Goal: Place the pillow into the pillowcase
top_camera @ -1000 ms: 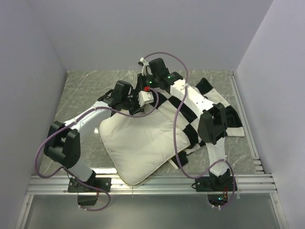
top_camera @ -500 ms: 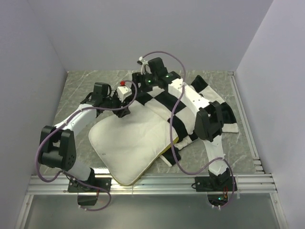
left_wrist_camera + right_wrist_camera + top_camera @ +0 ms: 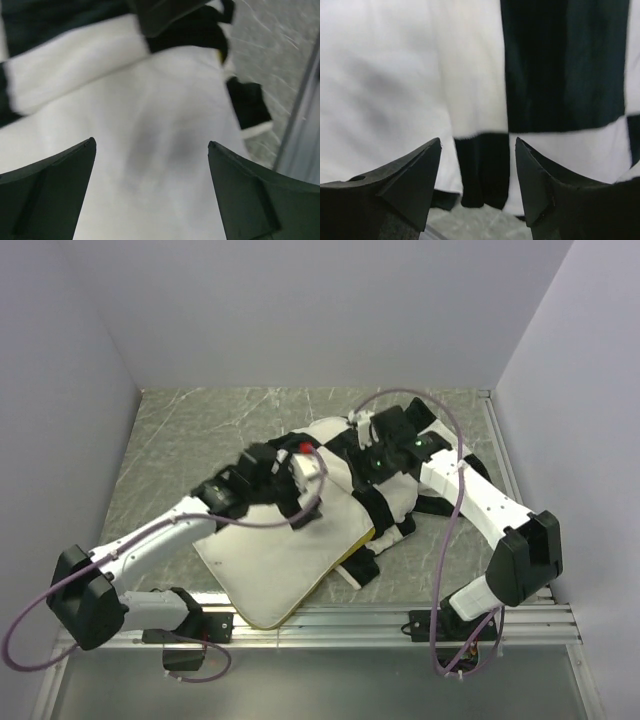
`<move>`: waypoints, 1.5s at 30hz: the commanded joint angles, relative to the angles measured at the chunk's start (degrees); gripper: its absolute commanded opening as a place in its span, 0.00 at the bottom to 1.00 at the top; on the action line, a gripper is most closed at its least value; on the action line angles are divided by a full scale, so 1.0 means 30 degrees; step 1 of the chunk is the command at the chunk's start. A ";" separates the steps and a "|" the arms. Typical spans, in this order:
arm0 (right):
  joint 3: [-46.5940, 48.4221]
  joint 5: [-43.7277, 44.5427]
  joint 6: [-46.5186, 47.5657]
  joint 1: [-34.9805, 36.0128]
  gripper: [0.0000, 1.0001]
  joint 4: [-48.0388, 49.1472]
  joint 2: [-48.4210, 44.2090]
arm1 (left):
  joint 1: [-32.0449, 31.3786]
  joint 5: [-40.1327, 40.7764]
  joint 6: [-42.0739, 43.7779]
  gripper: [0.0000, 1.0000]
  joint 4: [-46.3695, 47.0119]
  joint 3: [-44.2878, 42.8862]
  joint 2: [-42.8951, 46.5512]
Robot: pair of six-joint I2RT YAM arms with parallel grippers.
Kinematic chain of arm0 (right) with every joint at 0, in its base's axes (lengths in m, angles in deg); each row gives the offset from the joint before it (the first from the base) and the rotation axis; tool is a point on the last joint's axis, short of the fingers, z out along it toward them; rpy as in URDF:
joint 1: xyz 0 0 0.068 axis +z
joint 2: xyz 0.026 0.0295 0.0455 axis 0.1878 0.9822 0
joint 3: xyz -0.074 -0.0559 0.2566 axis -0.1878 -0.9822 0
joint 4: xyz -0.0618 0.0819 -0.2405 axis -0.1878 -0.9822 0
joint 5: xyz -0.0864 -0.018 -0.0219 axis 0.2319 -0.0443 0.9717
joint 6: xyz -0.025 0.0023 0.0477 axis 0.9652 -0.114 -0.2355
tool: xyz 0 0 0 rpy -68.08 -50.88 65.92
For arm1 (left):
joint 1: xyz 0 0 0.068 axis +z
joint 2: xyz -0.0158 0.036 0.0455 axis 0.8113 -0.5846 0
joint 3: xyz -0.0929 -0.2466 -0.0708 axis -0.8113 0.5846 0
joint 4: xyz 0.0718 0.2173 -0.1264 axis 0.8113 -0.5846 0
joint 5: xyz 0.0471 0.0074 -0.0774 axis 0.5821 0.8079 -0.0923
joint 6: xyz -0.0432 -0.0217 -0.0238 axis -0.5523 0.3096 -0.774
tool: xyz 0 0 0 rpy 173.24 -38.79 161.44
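Note:
The cream-white pillow [image 3: 265, 560] lies at an angle mid-table, a yellow band [image 3: 347, 549] along its right edge. Its far end is covered by the black-and-white checked pillowcase [image 3: 398, 508], bunched at the right. My left gripper [image 3: 303, 502] hovers open over the pillow's middle. In the left wrist view its wide-apart fingers frame the bare white pillow [image 3: 150, 165], with the pillowcase [image 3: 65, 75] beyond. My right gripper [image 3: 362, 468] stands open above the pillowcase edge. In the right wrist view a black check of the pillowcase [image 3: 482, 165] hangs between the fingers, untouched.
Grey walls close in the marbled table [image 3: 200, 430] on three sides. An aluminium rail [image 3: 330, 618] runs along the near edge by both arm bases. Purple cables [image 3: 455, 500] loop off each arm. The right arm's elbow [image 3: 525, 555] stands near the right wall.
Both grippers have opened and let go of the pillowcase. The left gripper swung toward the near edge, over the pillow. The right arm's elbow dropped out to the right, and the pillowcase settled lower.

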 commanded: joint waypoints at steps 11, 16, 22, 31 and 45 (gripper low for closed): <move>-0.5099 0.1451 -0.0472 -0.0339 0.46 0.0672 -0.0843 | -1.0344 1.0788 -0.6106 0.96 0.0839 -0.0357 -0.5361; -0.4161 0.0223 -0.0445 -0.0692 0.05 0.0643 -0.0373 | -0.9673 1.2553 -0.6313 0.53 0.1778 -0.0796 -0.7852; -0.2725 -0.4809 -0.0501 -0.0721 0.00 0.0318 -0.0165 | -0.6744 1.0039 -0.6199 0.00 0.2712 -0.0803 -0.5731; 0.2049 -1.2168 -0.6621 0.0273 0.00 0.4974 0.0945 | -0.2204 0.5846 -1.0176 0.00 0.2804 -0.2554 -0.3291; 0.0584 -1.4136 -1.7056 0.2736 0.00 1.6112 0.2323 | 0.0935 0.3004 -1.4281 0.00 0.6317 0.0197 -0.1468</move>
